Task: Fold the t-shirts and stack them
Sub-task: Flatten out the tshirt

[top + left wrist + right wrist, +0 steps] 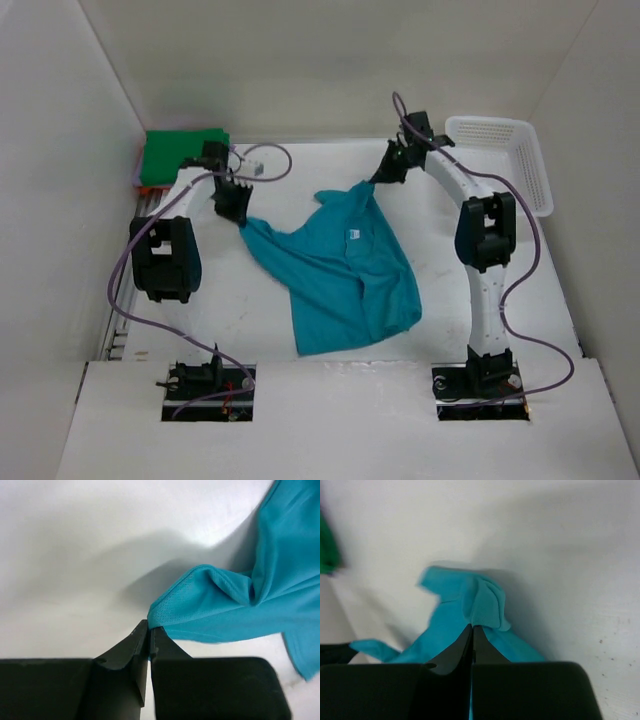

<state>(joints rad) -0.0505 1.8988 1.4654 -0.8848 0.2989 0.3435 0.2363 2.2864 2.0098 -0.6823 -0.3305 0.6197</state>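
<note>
A teal shirt (345, 270) is spread crumpled and unfolded at mid-table. One edge is pinched by the left gripper (149, 629) and another by the right gripper (472, 628), both clamped on cloth. A folded green shirt (183, 157) is seen far left. The teal shirt is not yet folded.

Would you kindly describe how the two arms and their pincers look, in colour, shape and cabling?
Both the left arm and right arm have white tubular links joined by bulky black housings, on black bases. A purple cable loops along each. The left pincer and right pincer are matte black, with two wedge-shaped fingers tapering to thin tips.
</note>
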